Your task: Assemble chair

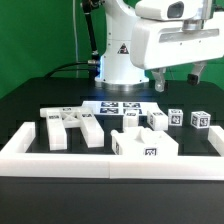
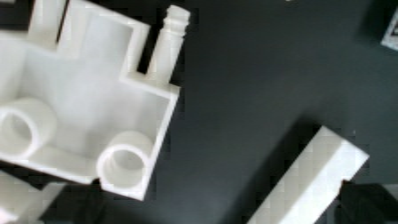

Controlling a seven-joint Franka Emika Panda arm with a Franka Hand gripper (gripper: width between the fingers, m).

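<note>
The chair lies in loose white parts on the black table. In the exterior view an X-braced frame (image 1: 70, 126) is at the left, flat slabs (image 1: 143, 143) sit in the middle, and small tagged blocks (image 1: 177, 118) stand at the right. My gripper (image 1: 180, 76) hangs above a bare gap between white parts, open and holding nothing. The wrist view shows a white part with two round sockets (image 2: 89, 105) and a ridged peg (image 2: 171, 38). A white bar (image 2: 329, 175) lies apart from it. My gripper (image 2: 205, 212) shows only dark fingertips (image 2: 25, 205) at the picture's corners.
A long low white rail (image 1: 100, 160) runs along the front and up both sides of the parts. The marker board (image 1: 116, 106) lies flat behind them, in front of the robot base (image 1: 120, 60). Cables trail behind at the exterior view's left.
</note>
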